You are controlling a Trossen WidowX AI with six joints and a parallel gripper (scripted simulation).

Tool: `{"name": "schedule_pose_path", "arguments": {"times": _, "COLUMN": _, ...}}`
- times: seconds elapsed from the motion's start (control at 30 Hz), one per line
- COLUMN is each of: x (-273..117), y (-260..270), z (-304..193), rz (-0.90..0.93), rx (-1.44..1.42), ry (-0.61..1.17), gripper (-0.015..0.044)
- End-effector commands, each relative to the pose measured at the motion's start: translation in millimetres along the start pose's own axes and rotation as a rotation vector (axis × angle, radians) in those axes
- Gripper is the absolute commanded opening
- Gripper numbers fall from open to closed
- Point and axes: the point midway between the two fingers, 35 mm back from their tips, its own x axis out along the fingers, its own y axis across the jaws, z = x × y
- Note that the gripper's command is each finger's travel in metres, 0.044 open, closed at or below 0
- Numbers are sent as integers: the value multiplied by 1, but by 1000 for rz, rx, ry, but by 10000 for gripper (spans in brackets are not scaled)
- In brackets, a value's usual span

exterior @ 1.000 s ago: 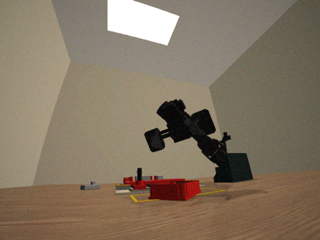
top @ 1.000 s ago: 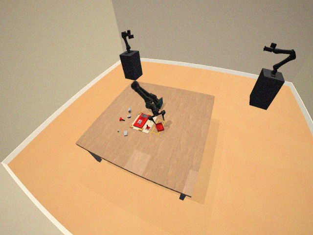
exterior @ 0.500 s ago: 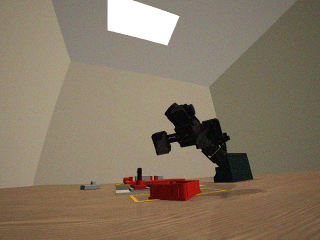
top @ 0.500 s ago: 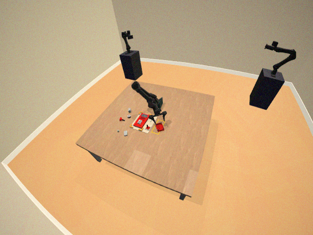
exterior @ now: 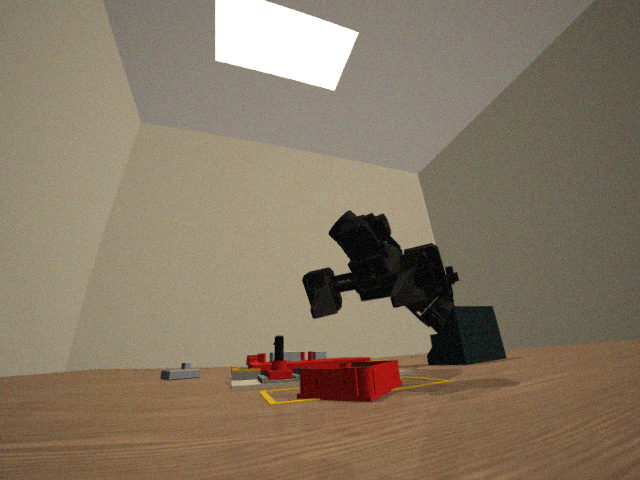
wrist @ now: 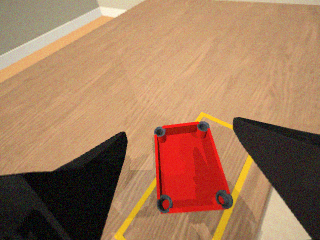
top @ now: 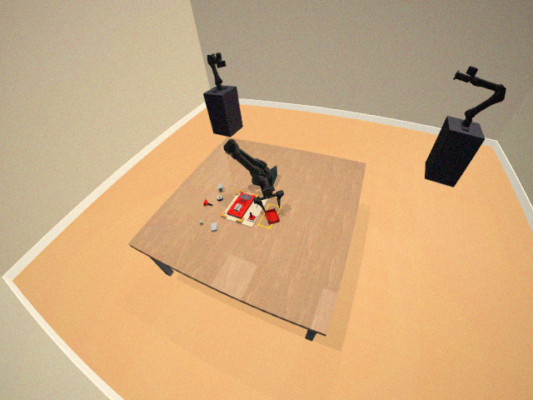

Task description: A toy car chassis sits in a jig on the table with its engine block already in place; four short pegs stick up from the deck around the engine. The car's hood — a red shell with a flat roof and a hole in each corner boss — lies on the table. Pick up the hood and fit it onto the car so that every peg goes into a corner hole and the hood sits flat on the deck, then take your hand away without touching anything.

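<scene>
1. The wood-grained table [top: 296, 258] [exterior: 320, 439] [wrist: 100, 115] is bounded by plain walls.
2. The red hood [top: 271, 216] [exterior: 351, 380] [wrist: 190, 167] is seated across the yellow outline [top: 264, 227] [exterior: 271, 397] [wrist: 135, 218], away from table edges.
3. The claw [top: 269, 202] [wrist: 178, 129] is held open, empty.

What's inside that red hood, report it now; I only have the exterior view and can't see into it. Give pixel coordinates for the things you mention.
Observer: The wrist view looks into the hood [top: 271, 216] [exterior: 336, 382] [wrist: 187, 165]: open side up, with a dark ring around the hole at each corner.

Operator: Now give me the claw. From here I can't see between its fingers.

Observer: The claw [top: 271, 208] [exterior: 334, 266] [wrist: 178, 129] is open, its two fingertips wide apart with nothing between them.

Operator: Check past the chassis [top: 232, 212] [exterior: 330, 362], the side away from the hood. Name a loose part hidden from me.

Observer: The top view shows a small round part [top: 220, 200] there, dark-edged with a pale middle.
</scene>
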Motion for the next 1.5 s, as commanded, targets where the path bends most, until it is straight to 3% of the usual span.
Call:
{"name": "schedule_pose_path", "arguments": {"times": 0.0, "x": 1, "y": 0, "z": -2, "rz": 2, "rx": -5, "ry": -2, "gripper": 440}}
{"name": "schedule_pose_path", "arguments": {"times": 1.47, "x": 13, "y": -4, "z": -24, "rz": -1, "rx": -3, "ry": -6, "gripper": 440}}
